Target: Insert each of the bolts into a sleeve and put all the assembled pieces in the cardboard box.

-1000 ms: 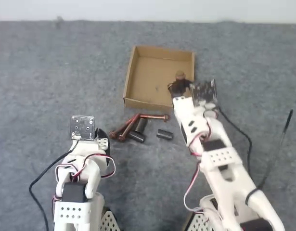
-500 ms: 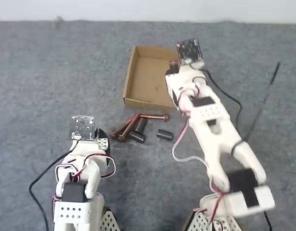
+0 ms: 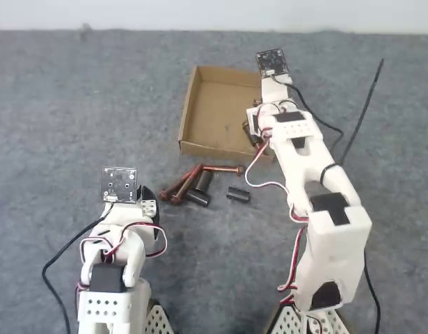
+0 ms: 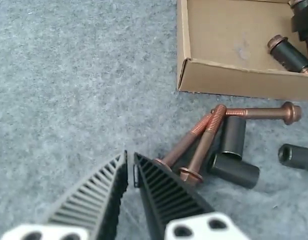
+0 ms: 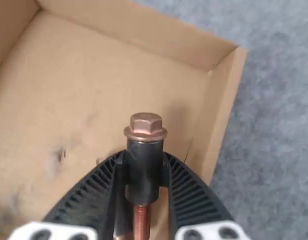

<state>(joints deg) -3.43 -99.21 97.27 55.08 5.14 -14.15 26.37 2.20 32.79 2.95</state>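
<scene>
The sleeved bolt is clamped in the right gripper, long axis along the fingers with head outward, and is held over the box floor near a corner.

This is looking like a small robotics lab or a hobbyist's test bench. Two white plastic arms are standing at 6 o'clock, their coloured servo wires hanging bare. Black cables are trailing over a grey felt-like mat and a plain white wall is running along 12 o'clock. Hardware is lying loose at the centre: bolts, sleeves and a cardboard box.
</scene>
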